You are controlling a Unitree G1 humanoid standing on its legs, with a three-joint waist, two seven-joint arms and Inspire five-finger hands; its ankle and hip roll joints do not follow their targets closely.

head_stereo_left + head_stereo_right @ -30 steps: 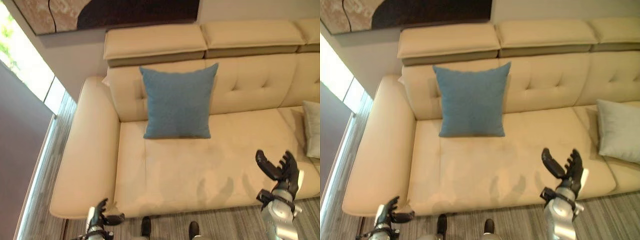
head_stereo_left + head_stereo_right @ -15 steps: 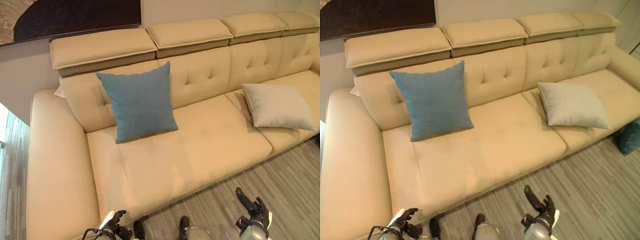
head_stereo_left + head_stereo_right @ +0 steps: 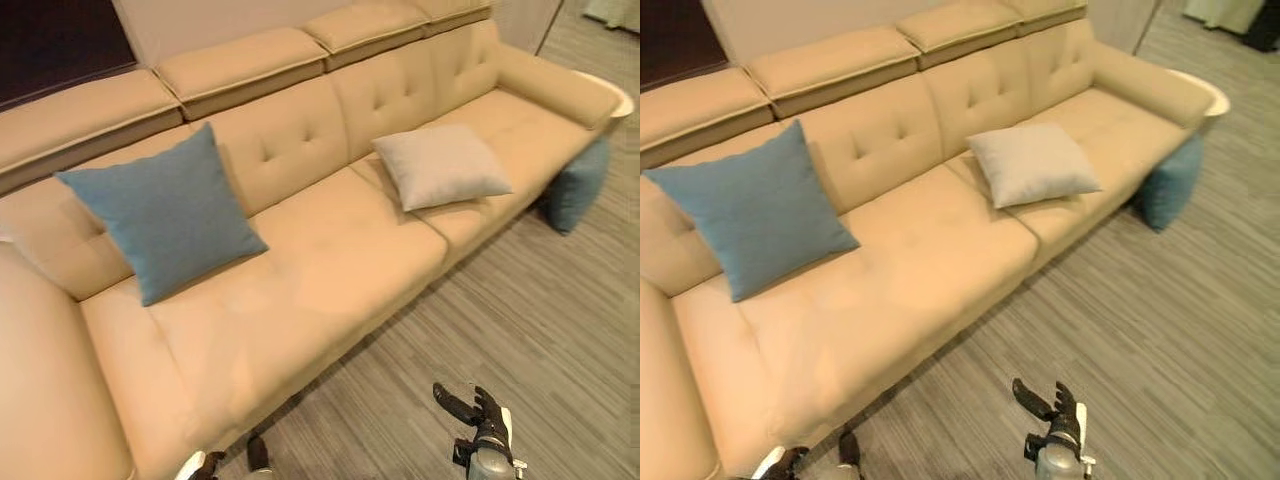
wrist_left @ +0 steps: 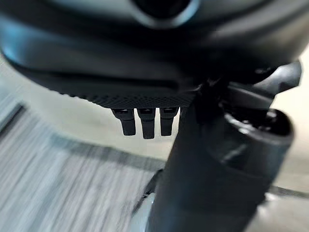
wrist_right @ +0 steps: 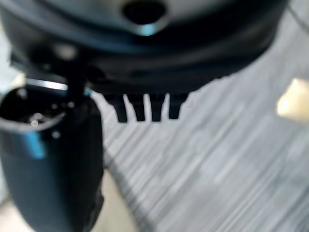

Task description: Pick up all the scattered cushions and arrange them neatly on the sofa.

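A blue cushion (image 3: 160, 215) leans upright against the back of the beige sofa (image 3: 330, 270) near its left end. A light grey cushion (image 3: 440, 165) lies flat on the seat further right. A teal cushion (image 3: 575, 185) stands on the floor against the sofa's right end. My right hand (image 3: 480, 410) hangs low over the floor in front of the sofa, open and holding nothing; its straight fingers (image 5: 145, 106) show in the right wrist view. My left hand (image 3: 785, 462) sits at the lower edge by the sofa front, its fingers (image 4: 145, 123) relaxed and holding nothing.
Grey striped wood floor (image 3: 560, 330) spreads in front of and to the right of the sofa. The sofa's right armrest (image 3: 555, 85) has a white rounded edge (image 3: 622, 97) just behind it. A dark wall picture (image 3: 50, 50) hangs at the upper left.
The camera has swung to the right, bringing the sofa's right end and the teal floor cushion into view. My right hand has dropped from over the seat to low over the floor.
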